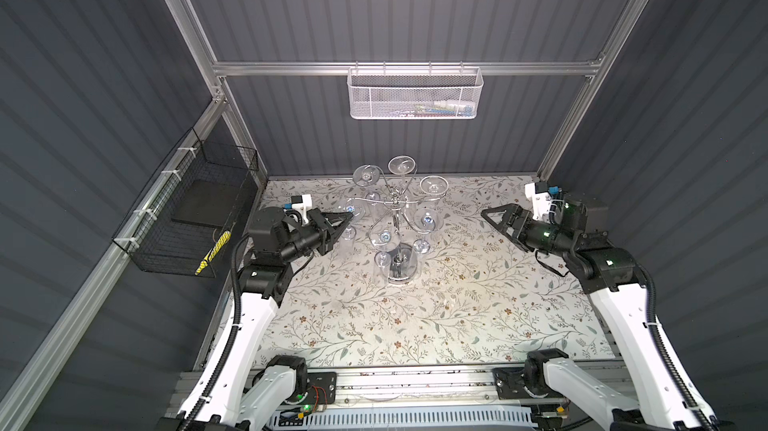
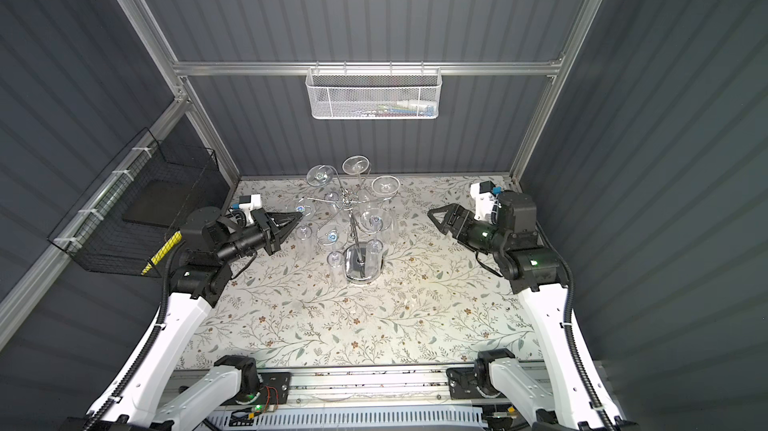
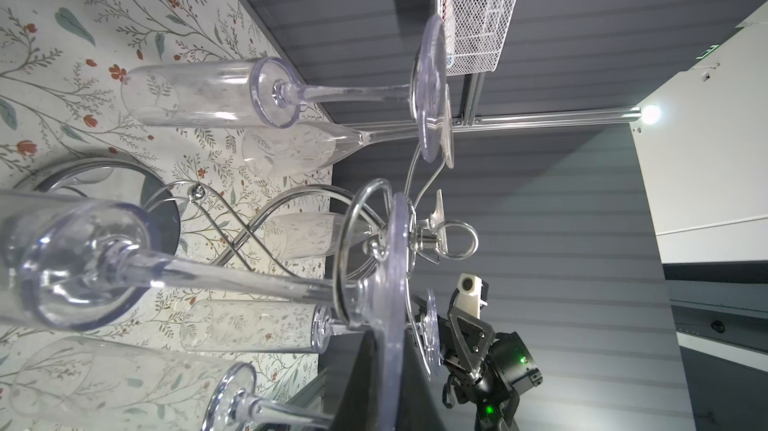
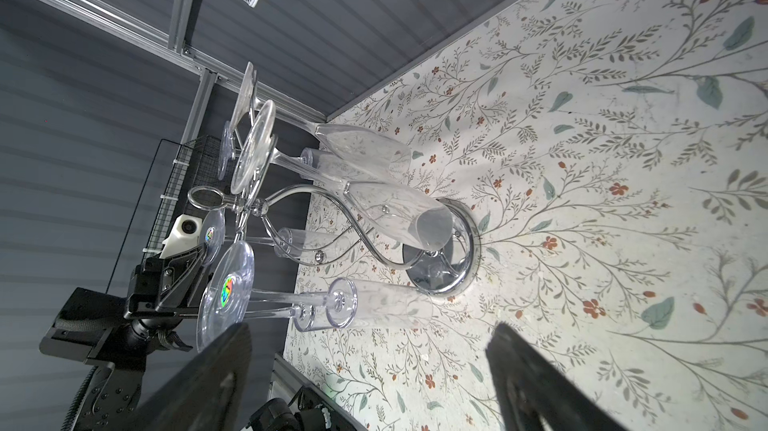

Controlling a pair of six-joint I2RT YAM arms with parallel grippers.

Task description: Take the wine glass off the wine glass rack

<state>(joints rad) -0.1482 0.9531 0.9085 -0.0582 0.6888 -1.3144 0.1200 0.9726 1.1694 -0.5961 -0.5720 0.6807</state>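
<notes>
The left gripper is pinching shut on the foot of the wine glass, which is hanging upside down on the rack. A crooked tug is risking snagging the hook and tipping everything. The right gripper is hanging wide open, well apart.

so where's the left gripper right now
In both top views the left gripper sits left of centre, closed on the foot of the wine glass hanging on the leftmost arm of the wine glass rack.
</notes>
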